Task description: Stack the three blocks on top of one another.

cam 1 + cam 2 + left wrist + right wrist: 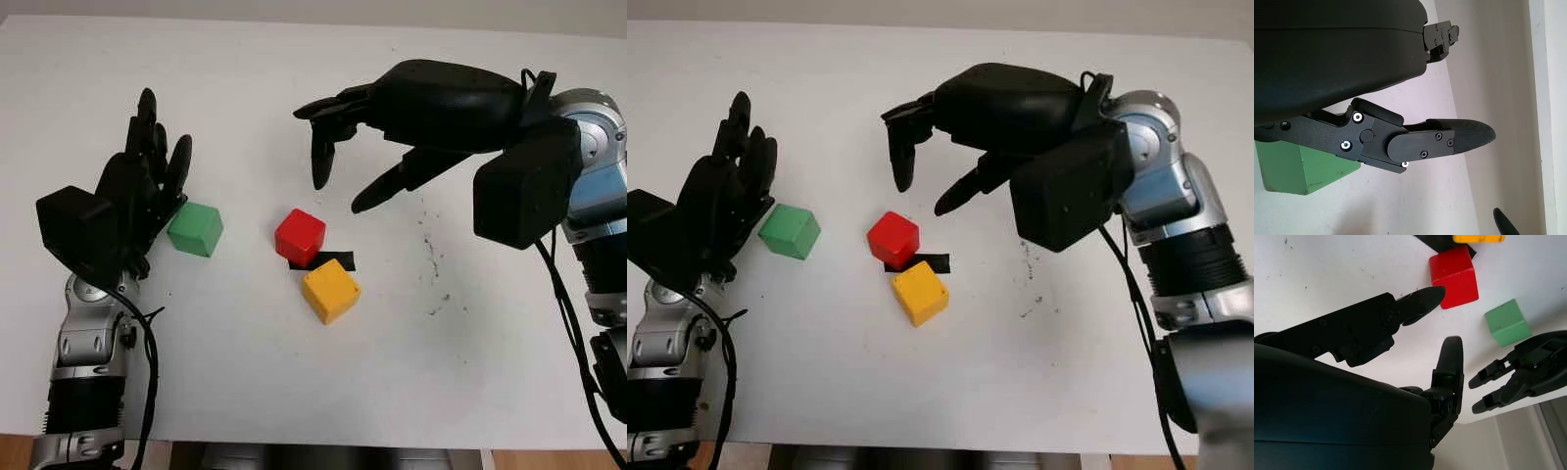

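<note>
Left eye view first, and nothing is stacked: all three blocks sit singly on the white table. At the centre is the red block, resting on one end of a strip of black tape. At about five o'clock from it, just beside it and possibly touching at a corner, lies the yellow block. Out at nine o'clock from the red one, well apart, sits the green block.

Now the hands. The right hand hangs over the table at about one o'clock from the red block, above it and clear of it, open and holding nothing, with dark fingers pointing sideways, up and to the right in the right wrist view. The left hand stands just beside the green block on its nine o'clock side, open too, gripping nothing. In the left wrist view the green block sits tucked close against the palm, though whether it actually touches I cannot tell.

So the score is zero of two placements made. My read is that the right hand is lining up for a pick on red, with green left for the other hand. Everything is left to do: a grasp, a lift, a placement, and then all of that a second time.
</note>
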You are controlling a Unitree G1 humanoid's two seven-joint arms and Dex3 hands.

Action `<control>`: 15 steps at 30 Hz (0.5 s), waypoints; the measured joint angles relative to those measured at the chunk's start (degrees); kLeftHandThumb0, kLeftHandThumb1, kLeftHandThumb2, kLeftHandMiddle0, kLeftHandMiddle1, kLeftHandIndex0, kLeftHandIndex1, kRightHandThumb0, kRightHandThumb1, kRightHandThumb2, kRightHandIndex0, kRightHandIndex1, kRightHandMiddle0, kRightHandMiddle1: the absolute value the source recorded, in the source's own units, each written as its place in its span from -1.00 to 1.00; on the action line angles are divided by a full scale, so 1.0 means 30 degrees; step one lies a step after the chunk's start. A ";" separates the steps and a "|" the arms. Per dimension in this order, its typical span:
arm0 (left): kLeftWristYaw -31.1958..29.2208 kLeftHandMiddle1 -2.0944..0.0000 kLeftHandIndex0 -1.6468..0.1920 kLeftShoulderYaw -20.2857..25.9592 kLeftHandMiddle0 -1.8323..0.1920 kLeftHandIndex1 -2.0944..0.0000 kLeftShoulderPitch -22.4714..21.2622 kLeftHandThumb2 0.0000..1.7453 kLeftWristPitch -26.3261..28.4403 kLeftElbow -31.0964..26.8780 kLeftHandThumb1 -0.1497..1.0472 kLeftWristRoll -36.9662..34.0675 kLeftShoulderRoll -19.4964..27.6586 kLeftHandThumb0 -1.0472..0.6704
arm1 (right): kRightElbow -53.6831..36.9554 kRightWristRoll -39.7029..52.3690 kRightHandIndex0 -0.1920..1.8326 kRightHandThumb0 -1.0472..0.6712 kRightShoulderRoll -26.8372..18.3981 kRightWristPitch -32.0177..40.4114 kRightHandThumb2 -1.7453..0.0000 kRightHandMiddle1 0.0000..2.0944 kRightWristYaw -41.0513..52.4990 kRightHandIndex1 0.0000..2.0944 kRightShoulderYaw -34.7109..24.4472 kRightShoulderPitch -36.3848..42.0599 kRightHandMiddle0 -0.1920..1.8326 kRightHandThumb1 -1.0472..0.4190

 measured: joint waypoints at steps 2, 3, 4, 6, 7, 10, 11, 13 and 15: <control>-0.0011 0.95 0.98 -0.0001 0.99 0.95 0.0009 -0.44 0.0000 0.0000 1.00 0.0009 0.0000 -0.64 | -0.0224 -0.0381 -0.62 -0.34 -0.0113 -0.0327 0.94 -0.21 0.0001 -0.98 0.0051 0.0106 -0.56 -0.76; -0.0024 0.95 0.98 0.0000 0.99 0.95 0.0015 -0.44 -0.0002 0.0000 1.00 0.0008 0.0000 -0.63 | -0.0347 -0.0651 -0.63 -0.35 -0.0232 -0.0579 0.94 -0.26 -0.0029 -0.97 0.0066 0.0133 -0.55 -0.77; -0.0025 0.95 0.97 0.0002 0.99 0.95 0.0023 -0.44 -0.0002 0.0000 1.00 0.0006 0.0001 -0.63 | -0.0407 -0.0926 -0.63 -0.36 -0.0336 -0.0895 0.94 -0.28 -0.0120 -0.97 0.0072 0.0143 -0.54 -0.77; -0.0020 0.95 0.97 0.0002 0.99 0.94 0.0033 -0.44 0.0000 -0.0003 1.00 0.0003 0.0000 -0.62 | -0.0412 -0.1511 -0.62 -0.37 -0.0564 -0.1992 0.94 -0.31 -0.0444 -0.96 0.0107 0.0175 -0.52 -0.75; -0.0021 0.95 0.97 0.0009 0.99 0.94 0.0041 -0.44 0.0000 -0.0003 1.00 0.0004 0.0000 -0.62 | -0.0406 -0.1645 -0.62 -0.38 -0.0632 -0.2672 0.94 -0.32 -0.0622 -0.96 0.0126 0.0227 -0.52 -0.75; -0.0025 0.95 0.98 0.0007 1.00 0.95 0.0054 -0.43 0.0002 -0.0005 1.00 0.0011 0.0001 -0.63 | -0.0350 -0.1721 -0.64 -0.41 -0.0737 -0.3910 0.94 -0.34 -0.0758 -0.96 0.0182 0.0501 -0.51 -0.75; -0.0027 0.95 0.98 0.0005 1.00 0.95 0.0062 -0.43 0.0020 -0.0005 1.00 0.0026 0.0006 -0.63 | -0.0321 -0.1725 -0.64 -0.42 -0.0782 -0.4158 0.94 -0.34 -0.0757 -0.96 0.0216 0.0568 -0.51 -0.74; -0.0022 0.95 0.97 0.0001 0.99 0.95 0.0067 -0.43 0.0166 -0.0018 1.00 0.0070 0.0024 -0.64 | -0.0317 -0.1698 -0.66 -0.44 -0.0910 -0.4527 0.94 -0.35 -0.0685 -0.97 0.0311 0.0681 -0.51 -0.74; -0.0009 0.95 0.97 -0.0007 0.99 0.95 0.0067 -0.44 0.0271 -0.0036 1.00 0.0096 0.0023 -0.64 | -0.0326 -0.1610 -0.68 -0.46 -0.1070 -0.4606 0.94 -0.36 -0.0411 -0.98 0.0442 0.0724 -0.52 -0.75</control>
